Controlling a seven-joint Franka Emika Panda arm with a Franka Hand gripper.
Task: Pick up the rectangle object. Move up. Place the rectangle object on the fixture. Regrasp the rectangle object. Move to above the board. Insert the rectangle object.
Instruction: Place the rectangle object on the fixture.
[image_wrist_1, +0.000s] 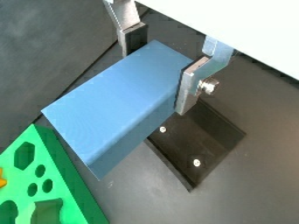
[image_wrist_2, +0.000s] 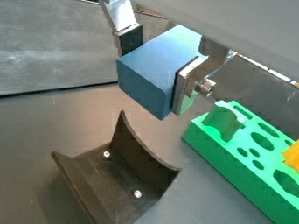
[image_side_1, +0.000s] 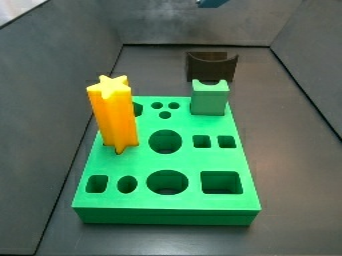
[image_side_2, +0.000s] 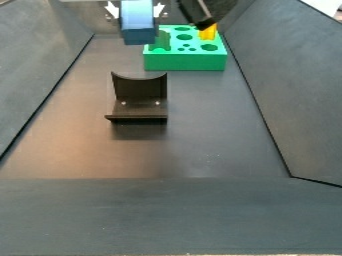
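Your gripper (image_wrist_1: 163, 61) is closed on the block (image_wrist_1: 117, 105), its silver fingers (image_wrist_1: 193, 83) pressed flat on the two long side faces near one end, so most of the slab juts out past the pads. In a side view the block (image_side_2: 136, 20) hangs high, well above the floor, with the fixture (image_side_2: 136, 98) below it toward 6 o'clock and the board (image_side_2: 187, 50) at about 3 o'clock from the block.

Judge the block as rigid and probably light, with smooth matte faces that could slip or pivot under an end grip. Nothing about it looks fragile.

When you regrasp at the fixture (image_wrist_2: 117, 171), take it across the narrow width, closer to the middle, pads square on the flat faces. That should stop it swinging over the board (image_wrist_2: 251, 162).
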